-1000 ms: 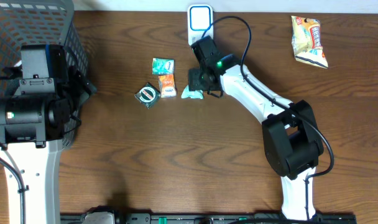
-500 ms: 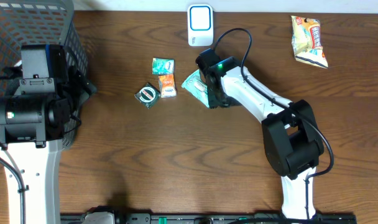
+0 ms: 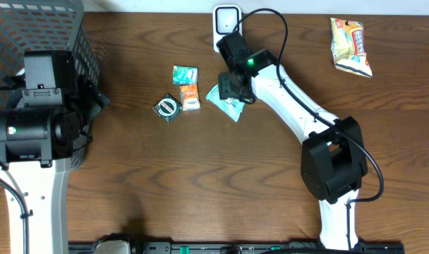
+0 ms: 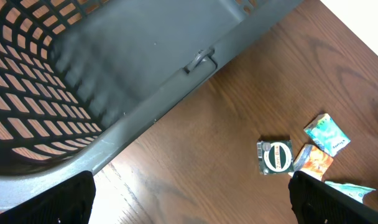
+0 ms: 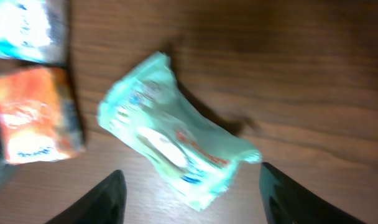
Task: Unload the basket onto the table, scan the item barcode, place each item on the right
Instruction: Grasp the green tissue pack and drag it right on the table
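The right fingers [image 5: 109, 198] stand apart, hanging over a pale green packet [image 5: 176, 152] without touching it. The packet lies flat on the table [image 3: 200, 183], slanted, its shadow beside it. In the overhead view it sits at about 6 o'clock from a white scanner [image 3: 227, 20], which is at the table's 12 o'clock edge and partly covered by the right arm. At 9 o'clock from the packet, near it, lie an orange packet [image 3: 190, 97], a teal packet [image 3: 185, 74] and a dark packet with a round logo [image 3: 167, 107].

The left fingers [image 4: 64, 199] are spread wide, holding nothing, beside a grey mesh basket [image 3: 38, 28] at the table's 10 o'clock corner. The part of its inside that shows is mesh wall and smooth grey floor.

A yellow snack bag [image 3: 351, 46] lies at the 2 o'clock corner. The table is dark brown wood grain.
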